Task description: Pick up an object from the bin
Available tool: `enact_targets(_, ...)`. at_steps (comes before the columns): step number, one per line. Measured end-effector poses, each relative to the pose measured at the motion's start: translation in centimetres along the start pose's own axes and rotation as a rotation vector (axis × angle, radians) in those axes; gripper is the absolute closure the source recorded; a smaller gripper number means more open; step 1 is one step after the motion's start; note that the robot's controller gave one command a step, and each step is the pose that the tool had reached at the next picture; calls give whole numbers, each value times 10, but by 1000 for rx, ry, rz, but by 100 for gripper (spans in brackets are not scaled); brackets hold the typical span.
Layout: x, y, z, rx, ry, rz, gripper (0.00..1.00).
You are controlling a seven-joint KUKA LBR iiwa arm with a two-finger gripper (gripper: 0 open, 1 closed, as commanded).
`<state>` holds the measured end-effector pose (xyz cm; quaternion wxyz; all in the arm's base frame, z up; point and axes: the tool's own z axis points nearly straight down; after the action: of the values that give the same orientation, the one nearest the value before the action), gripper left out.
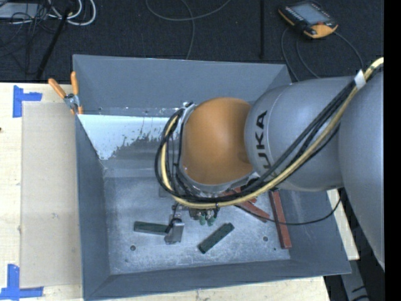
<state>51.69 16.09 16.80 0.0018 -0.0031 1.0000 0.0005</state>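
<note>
My gripper reaches down from under the orange wrist cover to the bin floor, left of the middle near the front. Its grey tip rests at the right end of a dark flat bar that lies level on the floor; whether it grips the bar is hidden. A dark green flat bar lies slanted just to the right of the gripper, apart from it. A red-brown strip lies along the right side of the floor, and a second reddish piece pokes out from under the arm.
The arm and its orange cover hang over the middle and right of the bin, with looped cables around the cover, hiding the floor beneath. The bin's sloped walls rise close behind and to the left. Bare speckled floor shows at the front left.
</note>
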Motion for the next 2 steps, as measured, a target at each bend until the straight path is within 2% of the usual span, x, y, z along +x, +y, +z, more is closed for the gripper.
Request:
enact_targets(1,20,2,61,0,3,57,0)
enact_targets(2,2,6,99,0,5,-246,100)
